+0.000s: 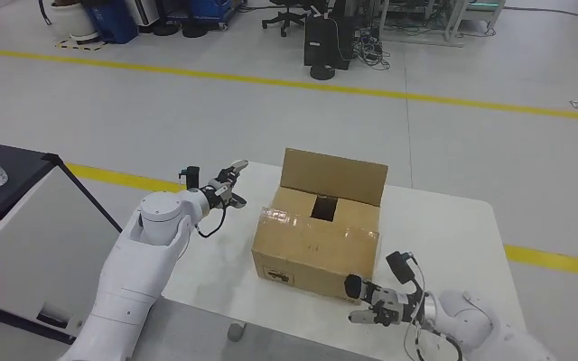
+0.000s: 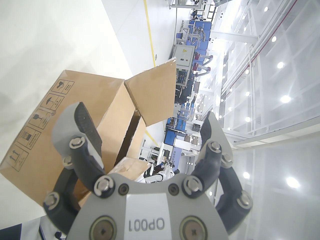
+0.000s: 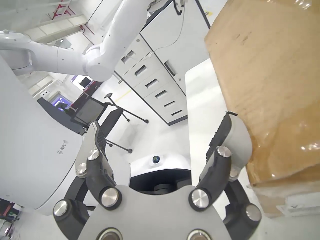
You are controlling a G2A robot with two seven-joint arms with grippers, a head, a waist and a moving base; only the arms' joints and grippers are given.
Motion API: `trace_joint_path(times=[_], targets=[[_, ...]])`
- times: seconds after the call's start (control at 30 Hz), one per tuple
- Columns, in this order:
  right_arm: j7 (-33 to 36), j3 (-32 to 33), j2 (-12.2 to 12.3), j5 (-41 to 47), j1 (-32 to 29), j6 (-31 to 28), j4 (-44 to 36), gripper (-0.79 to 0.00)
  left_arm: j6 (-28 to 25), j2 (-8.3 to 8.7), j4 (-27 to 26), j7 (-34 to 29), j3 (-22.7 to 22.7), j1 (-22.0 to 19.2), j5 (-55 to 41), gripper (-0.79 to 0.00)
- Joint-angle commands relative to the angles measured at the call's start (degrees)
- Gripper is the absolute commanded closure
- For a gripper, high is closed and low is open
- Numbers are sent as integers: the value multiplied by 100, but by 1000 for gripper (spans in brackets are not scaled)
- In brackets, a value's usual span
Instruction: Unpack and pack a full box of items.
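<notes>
So the right tool [image 1: 358, 302] sits at the near edge of the tabletop [image 1: 442, 235], fingers spread and empty, just beside the cardboard box [image 1: 316, 239]. Box is mid-tabletop, rear flap standing up, dark gap showing in its top. Further back toward the left edge, the left tool [image 1: 237, 185] is spread wide too, empty, facing the box's side.

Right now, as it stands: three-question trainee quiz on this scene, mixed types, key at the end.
1. True or false: the cardboard box on the table has its raised flap on the side away from the robot.
2. The left gripper is: A) shut on the flap, B) open beside the box, C) down inside the box.
3. What does the right gripper hold?
Key: 1 true; 2 B; 3 nothing, it is open at the box's near corner.
</notes>
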Motion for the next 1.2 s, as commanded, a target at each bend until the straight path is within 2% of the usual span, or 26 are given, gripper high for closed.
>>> trace_joint_path(times=[0.0, 0.37, 0.47, 0.6, 0.67, 0.77, 0.9, 1.03, 1.17], targets=[[-58, 123, 17, 4, -21, -15, 91, -785, -1, 0, -1, 0, 0, 0, 0, -785], [-60, 736, 132, 274, -220, -94, 306, -785, -1, 0, -1, 0, 0, 0, 0, -785], [564, 637, 193, 800, -367, -94, 20, -785, -1, 0, -1, 0, 0, 0, 0, -785], [1848, 813, 419, 2338, -602, -94, -387, -785, -1, 0, -1, 0, 0, 0, 0, -785], [2330, 1094, 581, 3006, -794, -94, -591, -785, -1, 0, -1, 0, 0, 0, 0, -785], [2330, 1615, 872, 3455, -1195, -94, -882, -785, -1, 0, -1, 0, 0, 0, 0, -785], [2330, 2651, 1184, 4336, -1828, -94, -831, -785, -197, -14, -148, -6, 120, 91, 75, -785], [2330, 3583, 1359, 4754, -2447, -94, -623, -785, -721, -19, -241, -271, 239, 74, 201, -785], [2330, 4125, 1407, 5166, -2908, -94, -521, -785, -1197, -38, -167, -647, 394, -46, 244, -785]])
